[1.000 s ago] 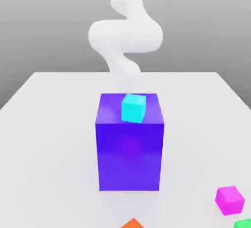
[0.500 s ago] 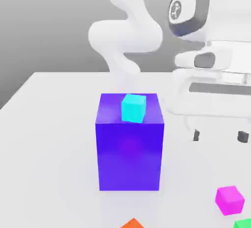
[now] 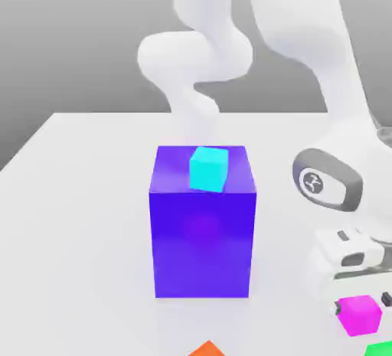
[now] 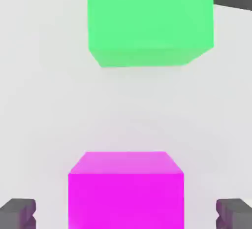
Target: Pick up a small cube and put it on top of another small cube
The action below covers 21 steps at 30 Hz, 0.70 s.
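The small magenta-pink cube [image 3: 360, 315] rests on the white table near the front edge, at the exterior view's right. My gripper [image 3: 361, 303] has come down over it, one dark fingertip [image 3: 338, 305] on each side. In the hand view the magenta cube [image 4: 126, 188] sits between the fingers [image 4: 17, 213], with a clear gap on both sides, so the gripper [image 4: 126, 214] is open and not touching it. A small cyan cube [image 3: 208, 168] lies on top of the big blue-violet block [image 3: 203, 232].
A small green cube [image 4: 150, 18] lies on the table just in front of the magenta one; it also shows at the front edge [image 3: 379, 351]. An orange piece [image 3: 207, 349] peeks in at the front. The white table [image 3: 76, 217] spreads around the block.
The hand came into view from the upper right and dropped down to the table, ending with its fingers on either side of the magenta cube. No cube has moved.
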### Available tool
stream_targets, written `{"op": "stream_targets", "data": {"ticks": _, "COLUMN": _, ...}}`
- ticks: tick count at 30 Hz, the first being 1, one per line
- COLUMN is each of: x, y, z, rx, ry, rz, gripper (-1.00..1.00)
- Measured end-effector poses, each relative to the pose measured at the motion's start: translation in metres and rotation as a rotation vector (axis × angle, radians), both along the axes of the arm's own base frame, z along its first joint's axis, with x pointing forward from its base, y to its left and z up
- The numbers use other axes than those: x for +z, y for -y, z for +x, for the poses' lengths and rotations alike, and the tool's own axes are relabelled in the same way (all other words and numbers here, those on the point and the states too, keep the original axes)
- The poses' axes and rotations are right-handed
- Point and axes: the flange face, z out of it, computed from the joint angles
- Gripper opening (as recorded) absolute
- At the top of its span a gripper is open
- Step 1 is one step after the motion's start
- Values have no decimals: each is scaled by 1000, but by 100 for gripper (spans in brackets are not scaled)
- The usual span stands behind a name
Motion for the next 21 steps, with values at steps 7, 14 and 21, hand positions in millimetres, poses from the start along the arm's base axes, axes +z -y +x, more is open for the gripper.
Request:
{"op": "stream_targets", "data": {"ticks": 7, "x": 21, "y": -1, "z": 1, "rx": -1, "ry": 1, "rz": 2, "gripper": -100}}
{"op": "stream_targets", "data": {"ticks": 14, "x": 80, "y": -7, "z": 45, "rx": 23, "ry": 1, "rz": -3, "gripper": -100}}
{"op": "stream_targets", "data": {"ticks": 21, "x": 72, "y": -8, "z": 98, "rx": 41, "ry": -1, "rz": 1, "gripper": -100}}
